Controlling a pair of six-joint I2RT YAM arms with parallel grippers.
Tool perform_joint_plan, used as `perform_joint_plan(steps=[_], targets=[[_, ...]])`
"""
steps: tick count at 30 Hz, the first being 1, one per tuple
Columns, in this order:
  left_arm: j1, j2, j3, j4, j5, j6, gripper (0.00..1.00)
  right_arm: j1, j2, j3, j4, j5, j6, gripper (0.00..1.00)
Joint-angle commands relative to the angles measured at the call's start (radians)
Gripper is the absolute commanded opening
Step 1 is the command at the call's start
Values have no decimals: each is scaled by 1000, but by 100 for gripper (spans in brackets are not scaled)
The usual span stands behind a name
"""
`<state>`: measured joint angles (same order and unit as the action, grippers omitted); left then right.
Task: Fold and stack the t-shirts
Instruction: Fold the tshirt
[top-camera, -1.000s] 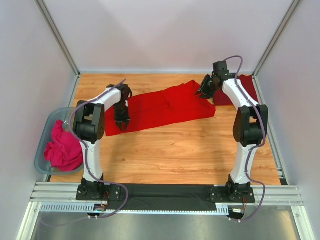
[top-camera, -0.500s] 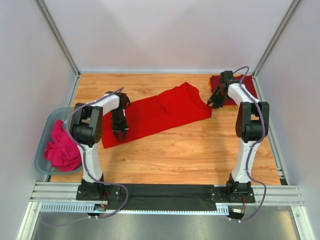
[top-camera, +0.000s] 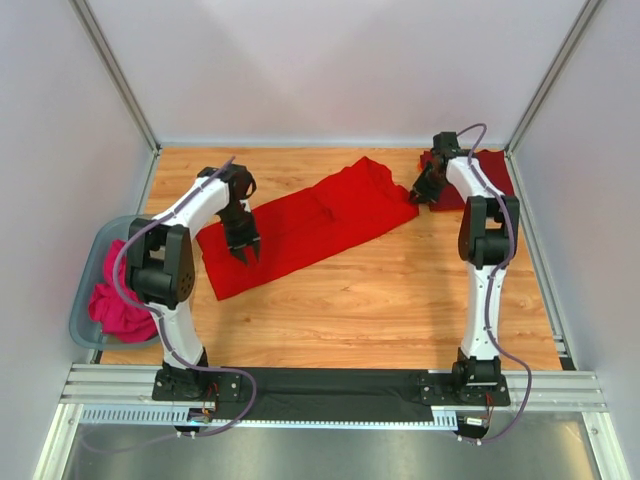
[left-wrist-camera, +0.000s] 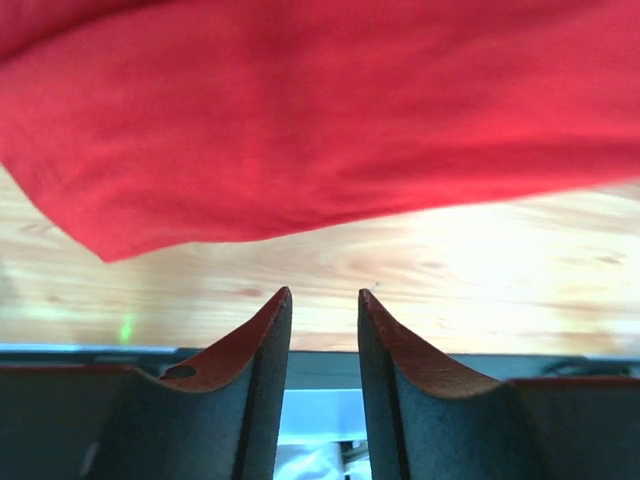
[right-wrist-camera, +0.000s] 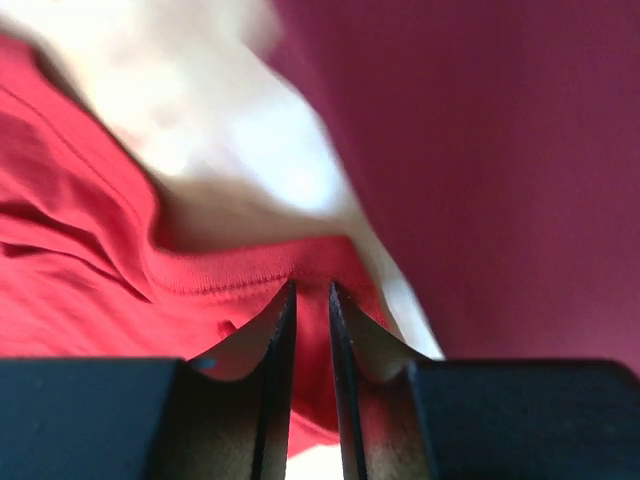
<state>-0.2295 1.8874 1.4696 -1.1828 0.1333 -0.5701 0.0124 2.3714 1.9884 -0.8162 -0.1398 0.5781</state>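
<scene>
Bin (top-camera: 88, 258) (pink cloth (top-camera: 118, 300) inside) near red t-shirt (top-camera: 320, 215).

The bright red t-shirt (top-camera: 310, 225) lies folded into a long strip and mostly flat, with a few wrinkles. It runs slantwise across the far half of the counter (top-camera: 380, 300), its nearer end toward my left. At its far right end my right hand (top-camera: 420, 193) pinches its stitched edge. The darker maroon t-shirt (top-camera: 495, 165) lies in the far right corner, just beside it.
</scene>
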Motion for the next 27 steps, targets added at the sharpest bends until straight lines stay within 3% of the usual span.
perform_joint_plan(steps=[1,6,11,15,20,24,27], targets=[[-5,-54,47,35,117,39,42,3,127,159,54,-69,-21,21],[-22,-51,6,52,97,78,44,-5,261,444,133,-141,40,27],[-22,2,-61,104,71,93,43,-3,252,489,227,-210,120,34],[-22,39,-142,141,57,82,42,-3,100,325,288,-224,105,43],[-22,24,-274,234,86,43,41,-3,-104,92,215,-181,71,52],[-24,24,-402,340,214,1,37,9,-259,-159,241,-127,72,54],[-40,27,-437,368,285,-1,35,8,-281,-254,325,-113,56,57]])
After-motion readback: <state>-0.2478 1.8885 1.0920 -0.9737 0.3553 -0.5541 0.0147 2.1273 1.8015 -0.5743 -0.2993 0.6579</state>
